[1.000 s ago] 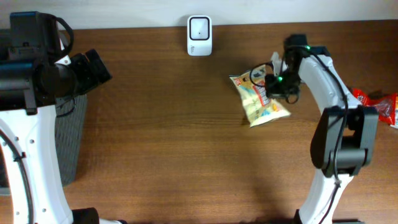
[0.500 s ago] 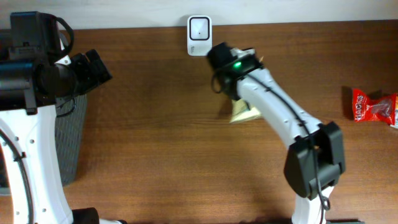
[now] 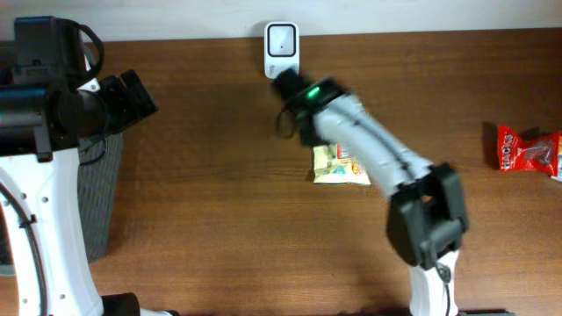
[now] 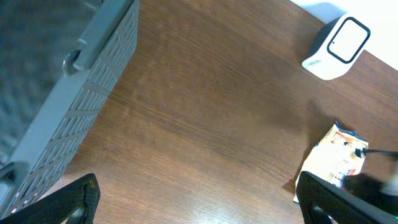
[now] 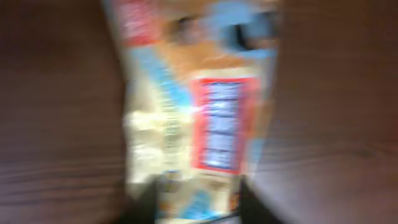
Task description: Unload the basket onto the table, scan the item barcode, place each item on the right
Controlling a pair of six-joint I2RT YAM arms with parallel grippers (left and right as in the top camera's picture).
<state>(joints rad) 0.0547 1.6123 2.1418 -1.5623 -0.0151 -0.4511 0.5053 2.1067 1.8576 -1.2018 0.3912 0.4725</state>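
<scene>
The item is a yellow snack bag [image 3: 338,164] lying on the wooden table, just in front of the white barcode scanner [image 3: 282,50]. My right arm reaches over it, with the wrist close to the scanner. In the blurred right wrist view the bag [image 5: 186,106] fills the frame, a red and blue label facing up. My right gripper [image 5: 196,202] has its fingers [image 5: 144,202] apart on either side of the bag's near edge. My left gripper [image 4: 202,205] hangs open and empty far to the left, with the bag [image 4: 336,162] and scanner [image 4: 336,46] in its view.
A grey slatted basket [image 3: 97,202] stands at the table's left edge, under my left arm; it also shows in the left wrist view [image 4: 62,93]. A red snack packet [image 3: 527,151] lies at the far right.
My right arm has swung left across the table with the bag, from the right side to in front of the scanner. Its jaws have parted. The left arm has not moved.
</scene>
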